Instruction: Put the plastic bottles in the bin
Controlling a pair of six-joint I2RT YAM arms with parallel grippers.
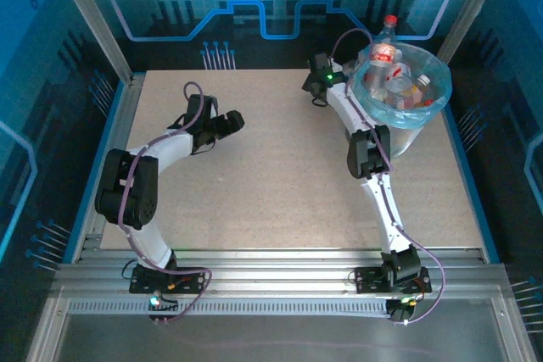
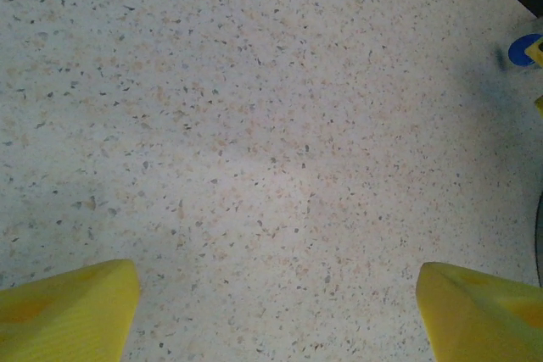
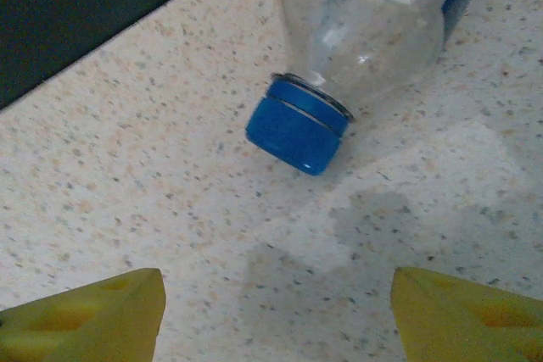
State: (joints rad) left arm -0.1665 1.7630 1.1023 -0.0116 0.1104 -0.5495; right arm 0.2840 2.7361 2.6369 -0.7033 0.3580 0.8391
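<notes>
We count several plastic bottles (image 1: 383,55) in the bin (image 1: 443,74); one blue-capped bottle (image 3: 365,23) lies on the bench (image 3: 170,209), left to do. Right gripper (image 3: 276,281) near it, fingers wide; left gripper (image 2: 276,270) wide, empty.

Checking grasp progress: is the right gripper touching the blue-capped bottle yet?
Apart. The right wrist view shows bare table between the open right gripper and the blue-capped bottle lying beyond its fingertips.

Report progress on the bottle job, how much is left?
Done: several bottles lie in the bin, with one red-capped bottle poking above the rim. In hand: nothing is gripped; the right gripper is open, facing a blue-capped bottle lying on the table. The left gripper is open over the table. Left: at least that bottle.
</notes>
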